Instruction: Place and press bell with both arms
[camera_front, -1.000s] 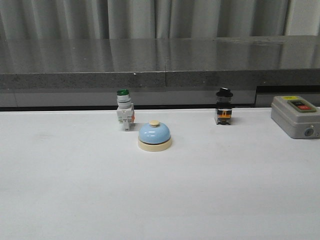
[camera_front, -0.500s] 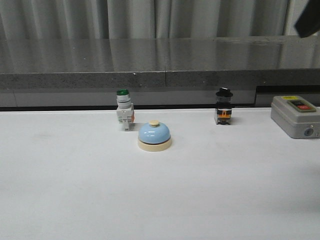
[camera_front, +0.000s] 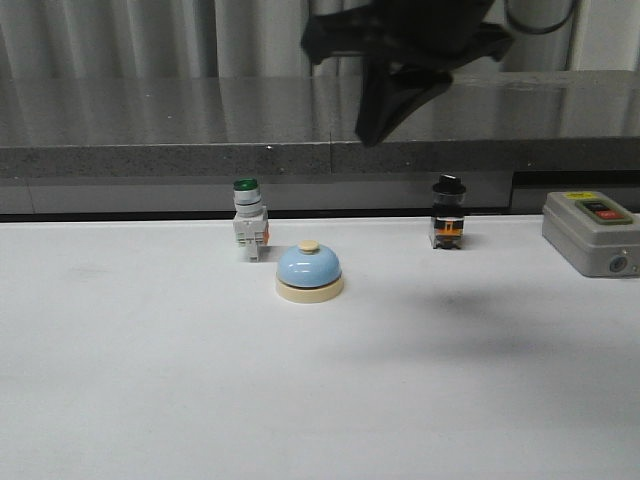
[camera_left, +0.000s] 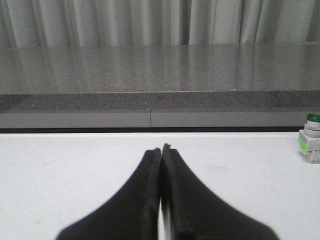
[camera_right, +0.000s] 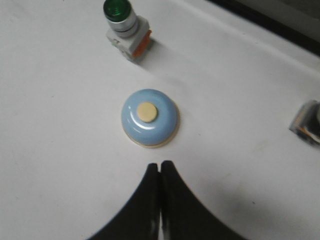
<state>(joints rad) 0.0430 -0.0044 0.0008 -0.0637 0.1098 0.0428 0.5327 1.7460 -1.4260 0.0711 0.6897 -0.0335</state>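
Note:
The light-blue bell (camera_front: 309, 270) with cream base and cream knob sits on the white table, a little left of centre. It also shows in the right wrist view (camera_right: 149, 117), seen from above. My right gripper (camera_front: 372, 132) hangs high above the table, up and to the right of the bell; its fingers are shut and empty (camera_right: 159, 165). My left gripper (camera_left: 161, 148) is shut and empty, high over the white table; it is out of the front view. The bell does not show in the left wrist view.
A green-capped white push-button switch (camera_front: 249, 220) stands just behind-left of the bell; it also shows in the wrist views (camera_right: 123, 27) (camera_left: 311, 144). A black-capped switch (camera_front: 447, 213) stands at back right. A grey control box (camera_front: 591, 232) sits at far right. A grey ledge (camera_front: 320, 130) runs behind.
My right arm has come into the front view from the upper right and now hangs high above the table, right of the bell. The bell and switches have not moved.

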